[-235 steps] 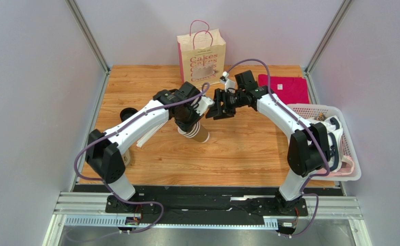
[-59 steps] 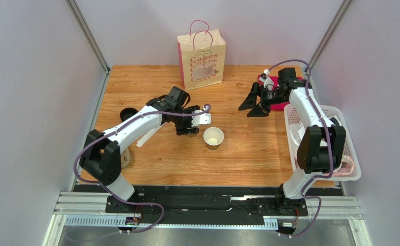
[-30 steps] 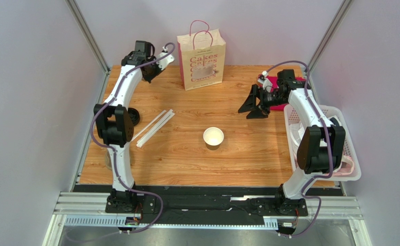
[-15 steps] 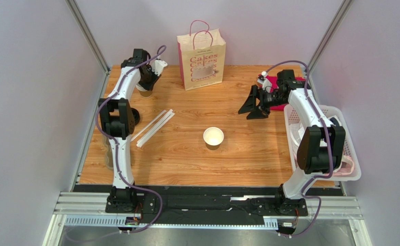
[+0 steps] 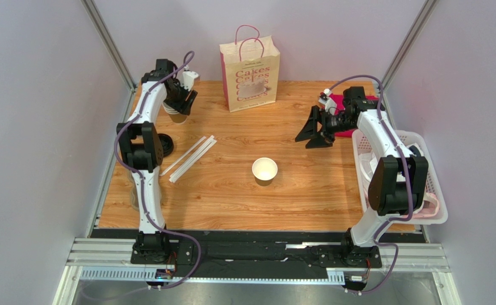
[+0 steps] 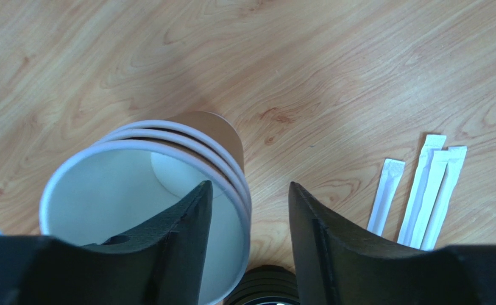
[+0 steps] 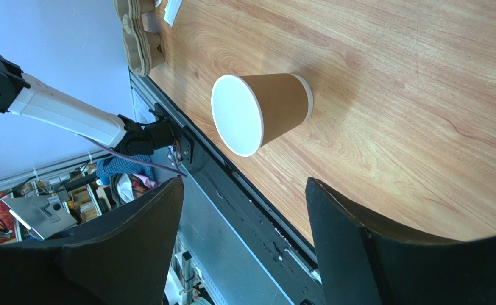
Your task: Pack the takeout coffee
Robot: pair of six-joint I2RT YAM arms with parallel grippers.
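Over the table, from the top external view, finds the takeout coffee (image 5: 264, 170) standing upright at mid-table, open-mouthed and lidless, well apart from the paper bag (image 5: 249, 68) at the far edge. Judges the packing hardly started: no lid fitted, nothing bagged. Places the left gripper (image 5: 179, 109) at the far-left corner, directly over a stack of cups (image 5: 176, 117). Places the right gripper (image 5: 313, 135) right of centre, well above the wood, fingers spread, empty.

From the left wrist view, records the stack of cups (image 6: 168, 184) as three nested, straight below. Notes jaws partly parted astride the near rim, one finger (image 6: 180, 241) over the white inside, the other outside. Sees no pinch; cannot tell contact. Notes a black lid (image 6: 263, 293) at the bottom edge, probably for fitting, and paper-wrapped straws (image 6: 422, 190) nearby.

From the right wrist view, sees the takeout coffee (image 7: 263, 114) framed between wide-set fingers yet well apart from them. Finds nothing held.
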